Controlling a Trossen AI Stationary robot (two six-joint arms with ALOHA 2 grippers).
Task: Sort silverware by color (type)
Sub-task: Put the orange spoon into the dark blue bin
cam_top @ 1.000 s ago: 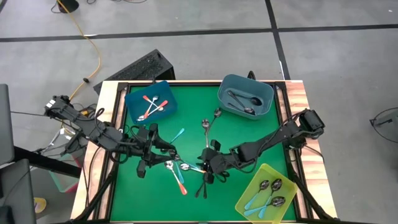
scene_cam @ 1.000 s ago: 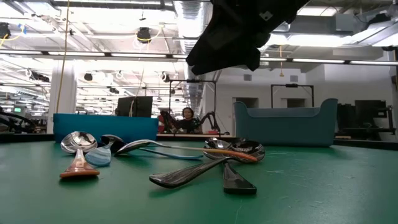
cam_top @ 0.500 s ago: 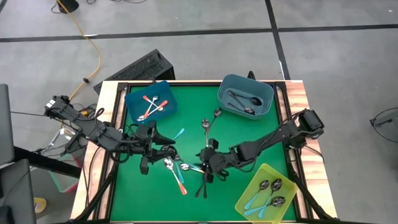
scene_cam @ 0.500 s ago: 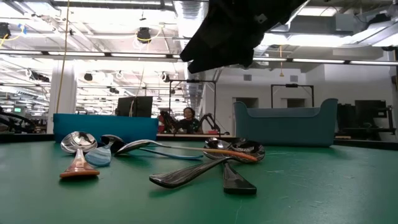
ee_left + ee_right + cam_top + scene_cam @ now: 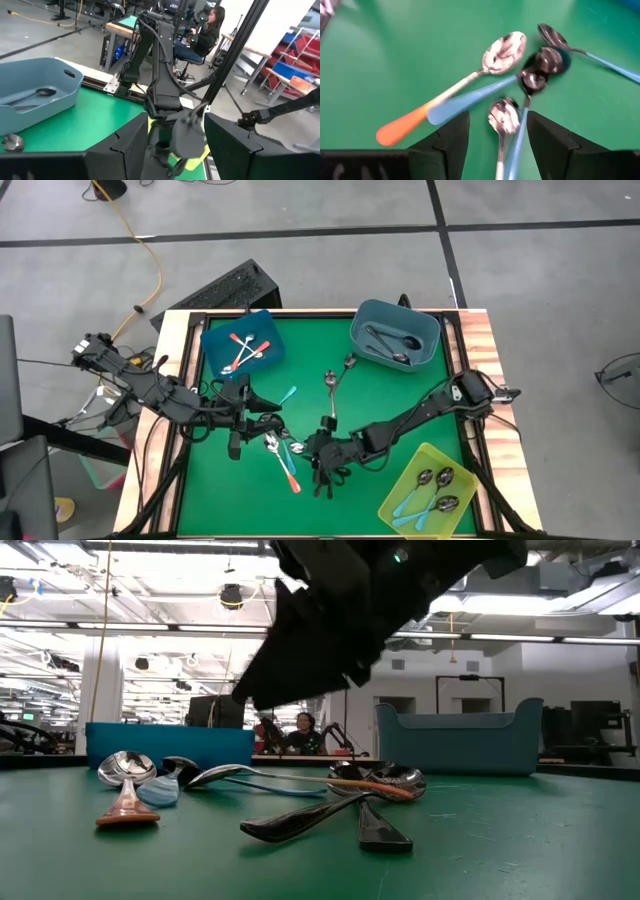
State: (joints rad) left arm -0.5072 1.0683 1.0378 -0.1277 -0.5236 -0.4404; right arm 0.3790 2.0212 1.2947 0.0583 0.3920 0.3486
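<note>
Grey concrete floor [image 5: 330, 205] crossed by dark seam lines, with a yellow cable [image 5: 150, 265] trailing across it toward the table's wooden edge [image 5: 172, 370]. Beyond the table, an open workshop hall: white ceiling with exposed ducts [image 5: 300, 570] and rows of strip lights [image 5: 60, 630], white walls, dark door frames [image 5: 468, 690]. A seated person [image 5: 205, 32] at a desk; red and blue storage bins on shelving [image 5: 295, 60] to one side
</note>
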